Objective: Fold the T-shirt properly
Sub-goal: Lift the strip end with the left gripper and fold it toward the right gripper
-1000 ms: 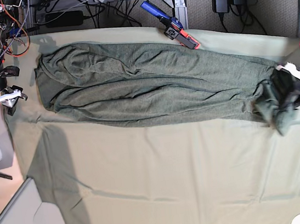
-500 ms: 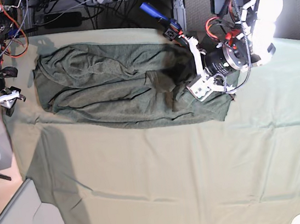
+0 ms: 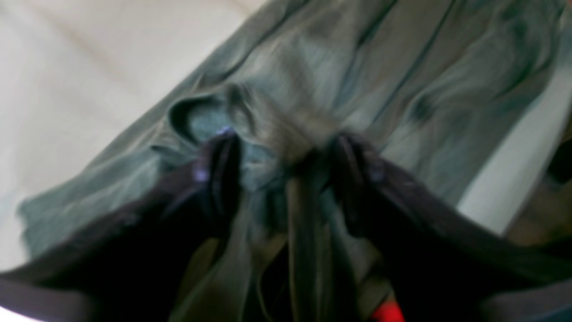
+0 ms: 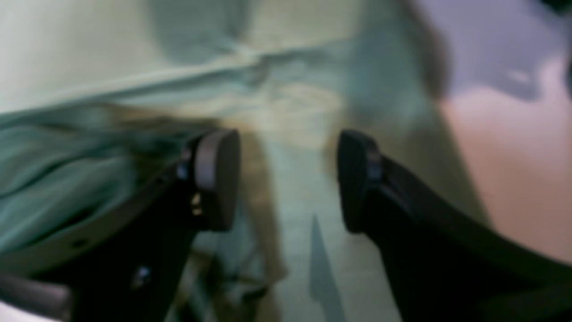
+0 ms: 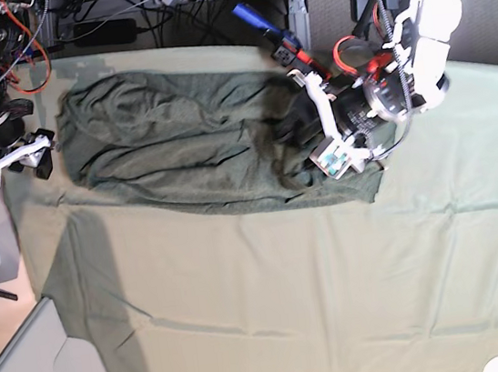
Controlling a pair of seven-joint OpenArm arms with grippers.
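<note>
A: T-shirt [image 5: 179, 145] orientation?
B: Long axis runs between the two grippers across the table cloth [image 5: 334, 276], folded end under the left gripper [image 5: 312, 121].
A: Left gripper?
B: Fingers spread, fabric bunched between them; grip not certain.
A: Right gripper [image 5: 11, 160]?
B: Spread, empty, just beside the shirt's other end.

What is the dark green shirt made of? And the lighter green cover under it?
The T-shirt looks like thin, soft knit cloth: it has a speckled, heathered surface and bunches into many loose wrinkles. The table cloth seems a smoother, paler woven fabric, matte, lying mostly flat with a few long creases. Exact fibres cannot be told from the pictures.
</note>
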